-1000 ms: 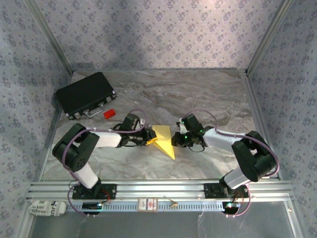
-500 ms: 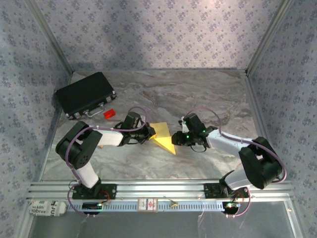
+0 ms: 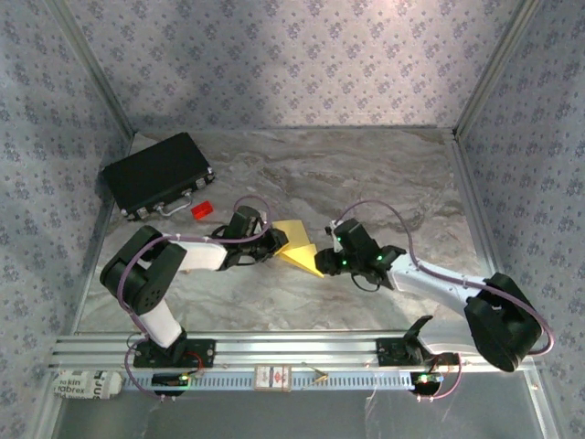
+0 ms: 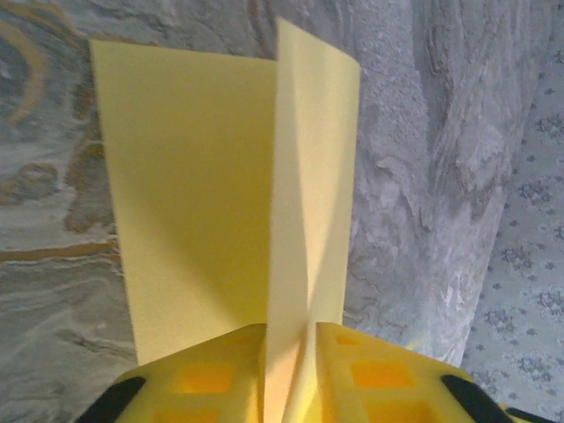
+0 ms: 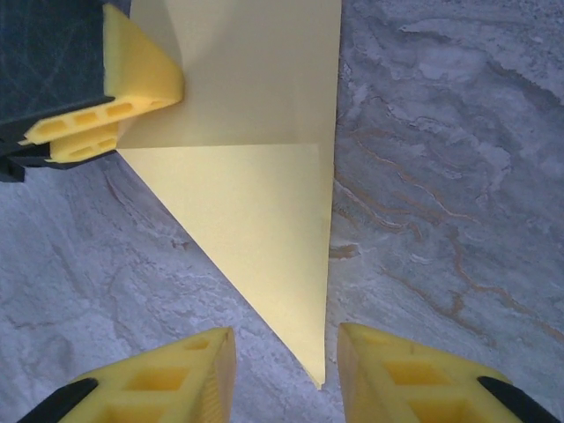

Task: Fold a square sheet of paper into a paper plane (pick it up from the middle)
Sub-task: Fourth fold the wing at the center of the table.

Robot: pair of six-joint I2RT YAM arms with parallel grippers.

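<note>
Where the 2 arms meet, a little near of the middle of the marbled surface (image 3: pixel 384 174), the yellow paper (image 3: pixel 298 247) lies partly folded, already narrowed to a point. From overhead it looks like a wedge with its broad end toward the far wall and its tip toward the near edge. From the right wrist the paper (image 5: pixel 256 176) lies flat as a long triangle with a straight right-hand edge and 1 crease running across it. Its sharp tip reaches down between that arm's own fingers.

From the left wrist, 1 flap of the paper (image 4: pixel 203 194) stands upright off the flat part. Its lower edge runs down into the narrow gap of the left pincer (image 4: pixel 289 339), which is closed on that flap, a yellow finger on each side. Overhead, the left pincer (image 3: pixel 272 245) sits at the paper's left edge. The right wrist camera catches 1 of its yellow fingers (image 5: pixel 141 70) pressed against the paper's upper left corner.

The right pincer (image 5: pixel 286 352) is open, its 2 fingers apart with the paper's tip just between them, and neither finger is touching it. Overhead, the right pincer (image 3: pixel 324 260) is low at the paper's right side, near the tip.

Well apart from all this, toward the far left corner, a black case (image 3: pixel 157 174) lies flat on the surface with a small red block (image 3: pixel 201 209) just beside its near right corner. Patterned walls (image 3: pixel 292 64) close in 3 sides, and a metal rail (image 3: pixel 302 347) carries both arm bases along the near edge.
</note>
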